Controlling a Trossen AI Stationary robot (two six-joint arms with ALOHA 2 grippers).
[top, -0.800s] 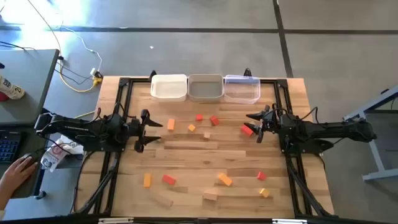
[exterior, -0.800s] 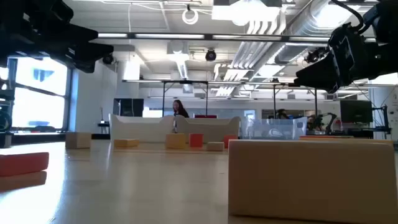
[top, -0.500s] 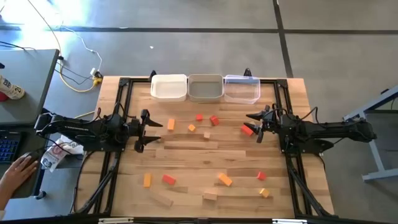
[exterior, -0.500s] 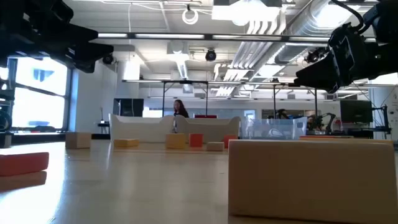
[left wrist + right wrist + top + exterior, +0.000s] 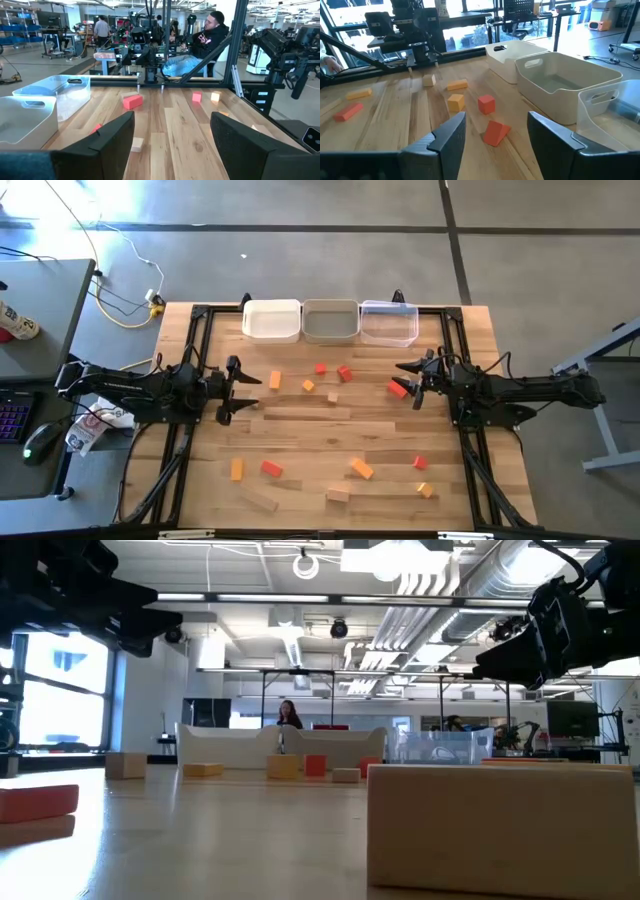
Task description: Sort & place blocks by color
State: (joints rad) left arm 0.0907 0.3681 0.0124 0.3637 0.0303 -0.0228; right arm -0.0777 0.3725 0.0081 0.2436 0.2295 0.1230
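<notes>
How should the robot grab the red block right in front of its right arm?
Probably from above, pinching the two long flat sides of the red block. It lies flat on the table with a plain wood block close to it, and the open right end effector is beside it.

About a dozen small blocks lie scattered and untouched on the table (image 5: pixel 330 425), all on the near side of the row of three bins (image 5: pixel 330 321). Closest to the bins are an orange block (image 5: pixel 275 381), a smaller orange cube (image 5: pixel 308 386), a red cube (image 5: pixel 320 367) and, and a tilted red wedge-like block (image 5: pixel 397 388). Well away from the bins lie an orange bar (image 5: pixel 237 470), a red bar (image 5: pixel 271 468), an orange bar (image 5: pixel 361 469), a small red cube (image 5: pixel 421 463), a small orange cube (image 5: pixel 425 490), and two plain wood bars (image 5: pixel 263 501) and (image 5: pixel 338 496).
</notes>
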